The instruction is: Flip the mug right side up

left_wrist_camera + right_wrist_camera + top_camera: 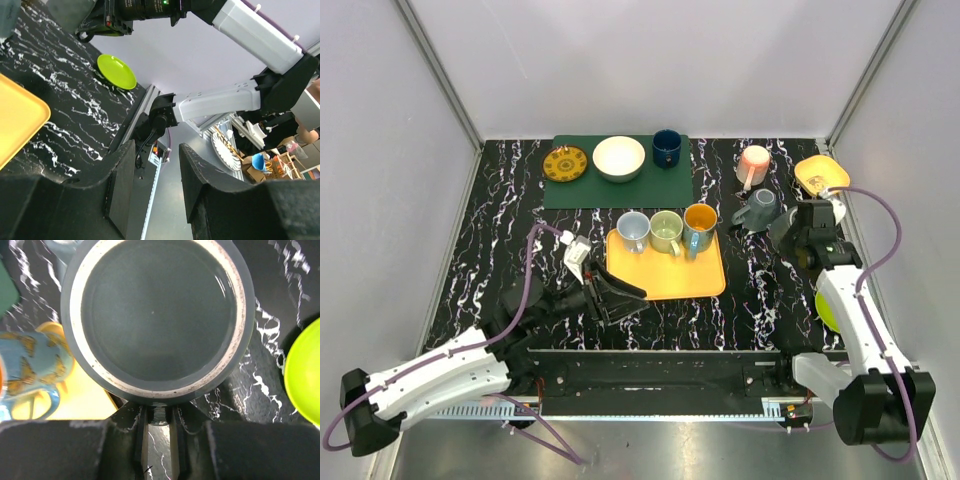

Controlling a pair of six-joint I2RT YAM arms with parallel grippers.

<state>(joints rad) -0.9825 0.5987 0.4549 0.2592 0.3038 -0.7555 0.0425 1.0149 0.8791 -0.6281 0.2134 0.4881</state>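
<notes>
Black white-veined marble tabletop (500, 230), round grey glazed mug (155, 315) pinched in right gripper (159, 420), left gripper (157, 152) narrowly parted, empty

The mug (155, 315) against the right tool (157, 422) is slate grey with a whitish ring flecked brown. Left of that tool, in its own view, a second mug (30, 360) is light blue with orange butterflies, and the tray (85, 400) is yellow-orange. Right of the tool, a plate (305, 375) is lime green. The table (270, 340) is black with white marble veins. Well beyond the tool, the mat (620, 185) is dark green. The saucer (565, 164) is yellow, with what may be a dark floral pattern.
</notes>
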